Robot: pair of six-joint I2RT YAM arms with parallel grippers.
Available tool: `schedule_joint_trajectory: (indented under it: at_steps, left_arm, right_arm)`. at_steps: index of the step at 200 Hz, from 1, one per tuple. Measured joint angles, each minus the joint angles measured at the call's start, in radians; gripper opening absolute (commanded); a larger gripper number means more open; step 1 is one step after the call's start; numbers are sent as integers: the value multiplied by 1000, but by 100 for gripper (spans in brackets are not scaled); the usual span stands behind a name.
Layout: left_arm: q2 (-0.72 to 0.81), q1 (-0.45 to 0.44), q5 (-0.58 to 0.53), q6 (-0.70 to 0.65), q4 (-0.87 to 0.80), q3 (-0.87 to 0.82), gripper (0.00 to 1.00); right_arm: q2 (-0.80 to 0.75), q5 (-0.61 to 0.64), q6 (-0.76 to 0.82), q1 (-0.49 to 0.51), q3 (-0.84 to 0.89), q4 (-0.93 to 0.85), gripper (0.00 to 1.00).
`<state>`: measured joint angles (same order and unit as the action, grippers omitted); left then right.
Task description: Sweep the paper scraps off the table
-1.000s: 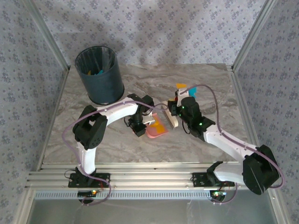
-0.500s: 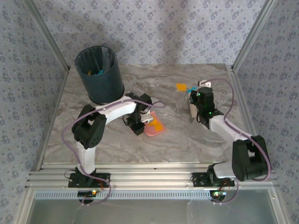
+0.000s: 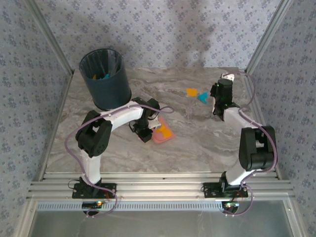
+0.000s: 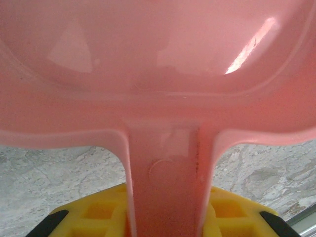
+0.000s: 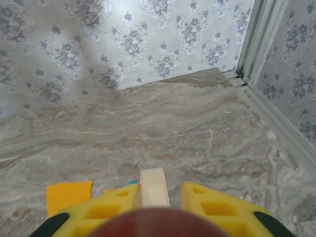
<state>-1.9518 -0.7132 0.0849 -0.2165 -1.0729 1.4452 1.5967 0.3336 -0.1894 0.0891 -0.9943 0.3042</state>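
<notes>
Lying on the far right part of the bench are the last two loose paper scraps, one orange and one teal, very close together. One more orange scrap sits in the pink dustpan near the middle of the bench. A few more are down in the dark bin at the far left.

The left pincer is closed tight on the dustpan's handle. It holds the pan low on the bench with the open side turned to the right. I think this keeps the scrap inside and has the pan ready for more.

The right pincer is closed tight on the pale handle of the brush. It is just to the right of the two loose scraps and points at the far wall. I think it is there so the brush can push them left and nearer, toward the pan.

A second ago the brush was right beside the pan in the middle. Now the right arm has swung out to the far right. The pan, the scrap in it and the two loose scraps have hardly moved
</notes>
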Motion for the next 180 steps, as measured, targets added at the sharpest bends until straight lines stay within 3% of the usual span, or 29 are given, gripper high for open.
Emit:
schedule_joint_trajectory:
  at_steps: [73, 180]
  left_arm:
    - [0, 0, 0, 0, 0, 0, 0]
    - [0, 6, 0, 0, -3, 5, 0]
  right_arm:
    - [230, 67, 60, -2, -253, -57, 0]
    - [385, -81, 174, 67, -431, -99, 0]
